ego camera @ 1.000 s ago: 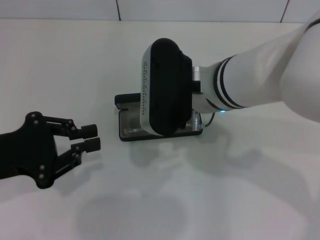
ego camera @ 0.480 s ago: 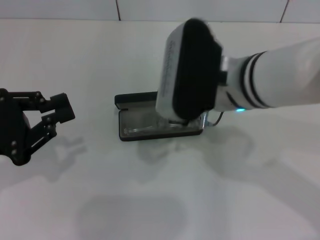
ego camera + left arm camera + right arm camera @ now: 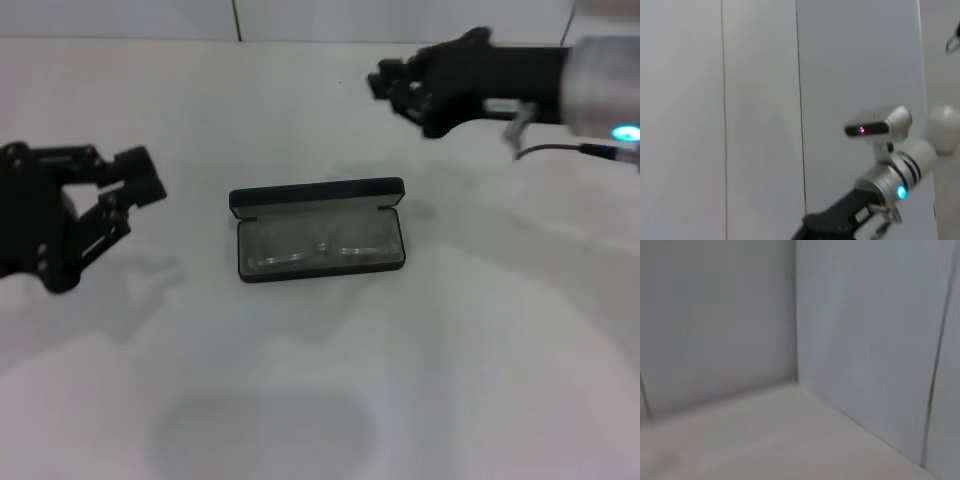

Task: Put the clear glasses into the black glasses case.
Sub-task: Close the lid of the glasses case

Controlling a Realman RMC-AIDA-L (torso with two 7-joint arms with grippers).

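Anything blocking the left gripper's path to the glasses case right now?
Nothing visible does. Only bare table lies between the left gripper and the open black glasses case, where the clear glasses lie. The right gripper is raised, beyond the case.

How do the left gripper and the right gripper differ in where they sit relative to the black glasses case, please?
The left gripper hangs to the left of the black glasses case, roughly level with it; the right gripper is beyond it, toward the far right. The left gripper points right, the right gripper points left. Both are black, hold nothing, and stand clear of the open case with the clear glasses inside.
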